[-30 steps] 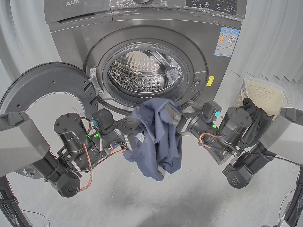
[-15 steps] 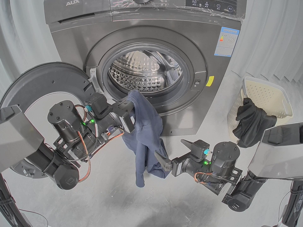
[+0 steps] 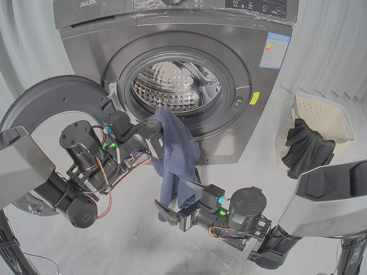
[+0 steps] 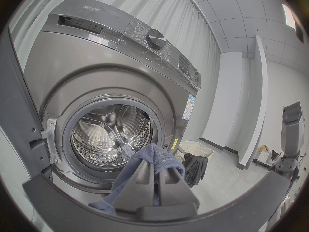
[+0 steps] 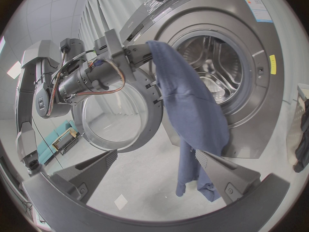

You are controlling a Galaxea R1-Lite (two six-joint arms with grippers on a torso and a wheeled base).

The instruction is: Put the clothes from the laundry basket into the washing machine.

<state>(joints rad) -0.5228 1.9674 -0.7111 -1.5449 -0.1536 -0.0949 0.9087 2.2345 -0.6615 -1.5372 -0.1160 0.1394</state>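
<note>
We are noting the left pincer [image 4: 156, 174] clamping the blue shirt [image 3: 177, 149] in front of the drum opening's [image 3: 176, 81] lower rim. The right pincer [image 3: 172, 193] is hanging spread open beside the shirt's hem, above the floor [image 3: 126, 241].

Blue garment [image 3: 177, 149], pinched at its top in the closed jaws of my left gripper [image 3: 156, 132], hangs limp before the open-doored grey washing machine [image 3: 172, 39]; black garment [image 3: 307, 149] drapes over the rim of the cream laundry basket [image 3: 325, 113].
</note>
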